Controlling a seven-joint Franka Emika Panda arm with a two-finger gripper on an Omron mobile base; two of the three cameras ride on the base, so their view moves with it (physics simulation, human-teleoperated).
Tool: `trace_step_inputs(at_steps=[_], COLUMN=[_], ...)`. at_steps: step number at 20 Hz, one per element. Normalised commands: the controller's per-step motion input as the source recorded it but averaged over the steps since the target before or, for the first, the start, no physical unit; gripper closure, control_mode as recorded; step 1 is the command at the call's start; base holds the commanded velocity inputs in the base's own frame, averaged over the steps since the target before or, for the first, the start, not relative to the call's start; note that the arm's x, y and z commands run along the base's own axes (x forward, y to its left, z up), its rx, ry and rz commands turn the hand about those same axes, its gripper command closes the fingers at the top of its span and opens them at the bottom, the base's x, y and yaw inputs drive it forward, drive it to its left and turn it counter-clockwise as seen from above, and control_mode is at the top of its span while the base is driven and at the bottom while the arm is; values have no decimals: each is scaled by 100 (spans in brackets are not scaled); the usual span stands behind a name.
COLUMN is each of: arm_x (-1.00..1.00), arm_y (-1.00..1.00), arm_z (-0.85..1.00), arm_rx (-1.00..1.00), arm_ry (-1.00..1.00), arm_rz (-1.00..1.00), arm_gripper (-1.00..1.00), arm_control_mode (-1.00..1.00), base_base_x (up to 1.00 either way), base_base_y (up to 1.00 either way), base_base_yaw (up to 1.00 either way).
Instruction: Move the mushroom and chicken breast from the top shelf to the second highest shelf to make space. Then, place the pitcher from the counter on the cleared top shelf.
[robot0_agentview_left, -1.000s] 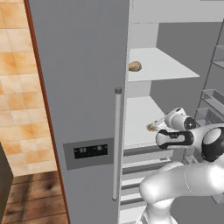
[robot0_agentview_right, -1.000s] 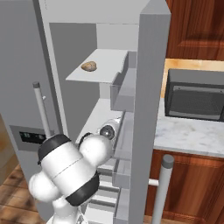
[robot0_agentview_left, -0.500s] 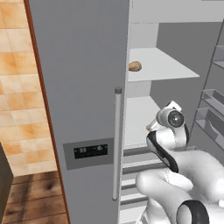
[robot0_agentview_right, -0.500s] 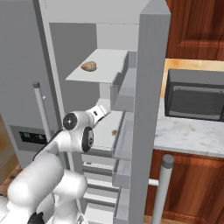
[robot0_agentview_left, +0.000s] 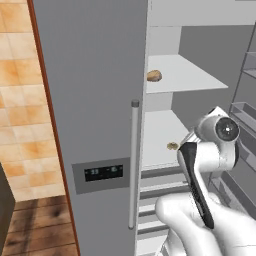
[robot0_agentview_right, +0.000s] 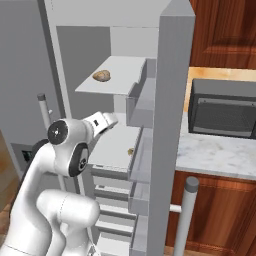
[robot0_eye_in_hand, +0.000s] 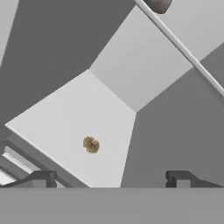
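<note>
Refrigerator interior, door swung wide. Item one, chicken breast (robot0_agentview_left: 154, 76): a tan oval lump at upper centre of the left base view, lying at the front left edge of the top shelf (robot0_agentview_left: 192, 75); its long axis appears to run roughly along the shelf's front edge, no end clearly leading. Item two, mushroom (robot0_agentview_left: 172, 146): a small brown button at centre frame, flat on the second highest shelf (robot0_agentview_left: 157, 135) near its front rim; round, with no long axis to speak of, darker centre facing upward in the hand view. Item three, gripper (robot0_agentview_right: 106, 120): centre left of the right base view, in front of the second highest shelf, jaws spread wide and holding nothing. Risks, as judged: the chicken breast sits close to the shelf lip, so a reach arriving off-centre could nudge it over the edge; its smooth rounded surface may slip between the fingers if gripped near an end; the raised elbow could strike the upper shelf edge on the way up.
</note>
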Motion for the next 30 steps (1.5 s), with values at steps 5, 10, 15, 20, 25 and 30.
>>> trace_step_inputs(at_steps=[5,10,15,20,25,30], arm_x=[-11,0,9,4,2,20], arm_y=[0,2,42,56,14,0], arm_z=[100,100,57,44,7,-2], arm_rx=[10,4,-1,-6,-4,-4], arm_ry=[0,0,0,0,-8,-6], arm_rz=[14,22,19,15,20,19], arm_gripper=[-100,-100,-100,-100,-100,-100], arm_control_mode=[-100,-100,-100,-100,-100,-100], base_base_x=[0,0,0,0,0,0], base_base_y=[0,0,0,0,0,0], base_base_yaw=[0,0,0,0,0,0])
